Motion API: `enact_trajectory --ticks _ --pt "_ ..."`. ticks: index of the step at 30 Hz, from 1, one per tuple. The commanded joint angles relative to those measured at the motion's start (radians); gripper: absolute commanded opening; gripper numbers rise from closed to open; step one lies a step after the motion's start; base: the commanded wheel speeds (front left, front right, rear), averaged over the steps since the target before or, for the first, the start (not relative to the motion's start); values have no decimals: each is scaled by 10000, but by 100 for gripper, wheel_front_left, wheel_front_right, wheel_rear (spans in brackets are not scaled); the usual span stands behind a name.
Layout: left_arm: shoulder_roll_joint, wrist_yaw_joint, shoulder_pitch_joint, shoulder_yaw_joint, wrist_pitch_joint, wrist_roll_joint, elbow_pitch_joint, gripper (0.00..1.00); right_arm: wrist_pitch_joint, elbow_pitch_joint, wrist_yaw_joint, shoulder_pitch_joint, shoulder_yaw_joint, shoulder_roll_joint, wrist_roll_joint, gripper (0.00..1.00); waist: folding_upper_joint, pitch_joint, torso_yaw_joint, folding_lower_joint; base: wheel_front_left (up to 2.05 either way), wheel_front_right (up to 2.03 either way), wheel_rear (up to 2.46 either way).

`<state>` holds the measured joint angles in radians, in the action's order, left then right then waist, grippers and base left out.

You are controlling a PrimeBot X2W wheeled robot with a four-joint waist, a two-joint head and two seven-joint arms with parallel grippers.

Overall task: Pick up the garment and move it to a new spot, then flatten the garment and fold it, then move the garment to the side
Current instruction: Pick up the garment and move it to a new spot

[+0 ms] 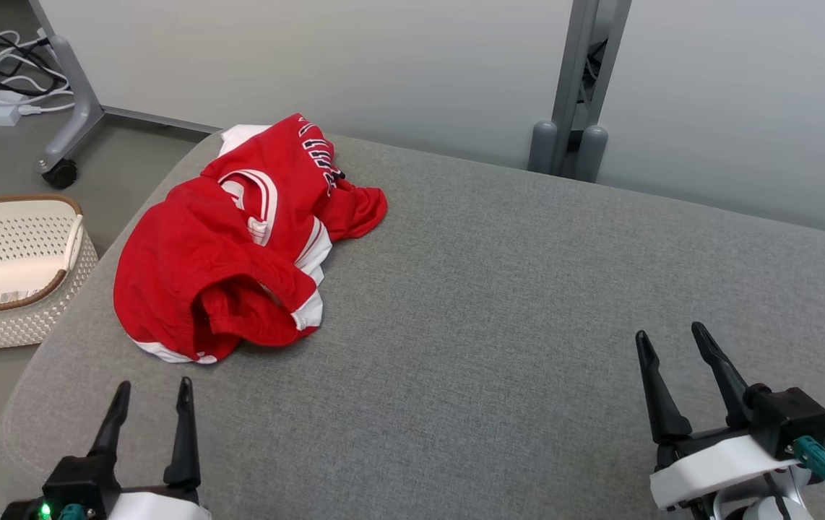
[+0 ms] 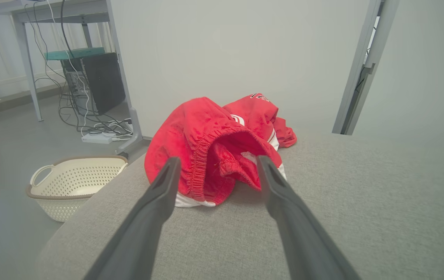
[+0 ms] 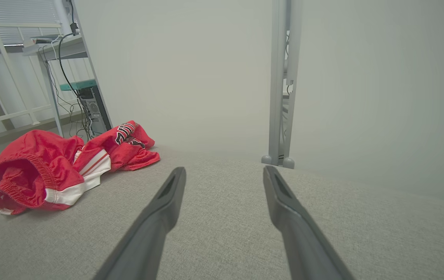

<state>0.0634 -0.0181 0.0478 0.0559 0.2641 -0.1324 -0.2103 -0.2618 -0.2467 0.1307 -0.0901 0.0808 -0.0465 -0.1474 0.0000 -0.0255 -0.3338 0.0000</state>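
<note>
The garment [image 1: 232,238] is a red pair of shorts with white trim and dark lettering, lying crumpled at the far left of the grey padded surface [image 1: 499,303]. My left gripper [image 1: 154,388] hovers open near the front left edge, a short way in front of the garment and apart from it. Through the left wrist view the garment [image 2: 210,147] lies straight ahead between the open fingers [image 2: 159,194]. Over at the front right, my right gripper [image 1: 669,334] is open with nothing in it. From the right wrist view the garment [image 3: 58,167] lies far to the left.
A white perforated basket [image 1: 11,267] with a brown rim stands on the floor left of the surface. A desk leg on a castor [image 1: 62,170] and cables sit behind it. A grey post [image 1: 571,137] rises at the back edge before a pale wall.
</note>
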Motion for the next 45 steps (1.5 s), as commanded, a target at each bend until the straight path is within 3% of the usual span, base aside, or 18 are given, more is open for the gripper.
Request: enact_trajectory --ticks 1,4,10,16,25,37,38,39,42,45 --pt "70 25 -182 -6 3 73 38 100 -54 12 1 -63 -26 -72 68 100 0 -27 22 0 0 0 0" --pt "332 63 -615 -49 -327 221 20 100 -54 52 1 -92 -92 -74 103 100 0 -111 37 0 0 0 0" --pt "1186 -355 -2112 47 -1952 14 -180 100 -54 162 1 -255 -221 -72 241 100 0 -477 19 0 0 0 0" --pt "1892 -783 -3782 -47 -3308 -381 -1360 100 -53 278 1 -585 -272 -72 648 100 0 -1203 105 0 0 0 0" --pt "2119 -1048 -5444 -725 -4011 -853 -3905 100 -54 296 1 -938 -397 -73 1252 100 0 -2122 371 0 0 0 0" --pt "1987 -1117 -6345 -1250 -3749 -1308 -6266 100 -53 370 1 -812 -427 -74 1843 100 0 -2406 547 0 0 0 0" --pt "1960 -1122 -6453 -1307 -3615 -1370 -6596 63 -54 371 1 -774 -413 -73 1889 100 0 -2393 575 0 0 0 0" --pt "1960 -1122 -6453 -1307 -3615 -1370 -6596 63 -54 371 1 -774 -413 -73 1889 100 0 -2393 575 0 0 0 0" --pt "1888 -1119 -6559 -1372 -3296 -1451 -7026 0 -54 364 1 -729 -399 -73 1962 100 0 -2357 595 0 0 0 0" --pt "1850 -1123 -6668 -1470 -2973 -1548 -7326 0 -54 331 1 -719 -417 -74 1977 100 0 -2279 573 0 0 0 0"
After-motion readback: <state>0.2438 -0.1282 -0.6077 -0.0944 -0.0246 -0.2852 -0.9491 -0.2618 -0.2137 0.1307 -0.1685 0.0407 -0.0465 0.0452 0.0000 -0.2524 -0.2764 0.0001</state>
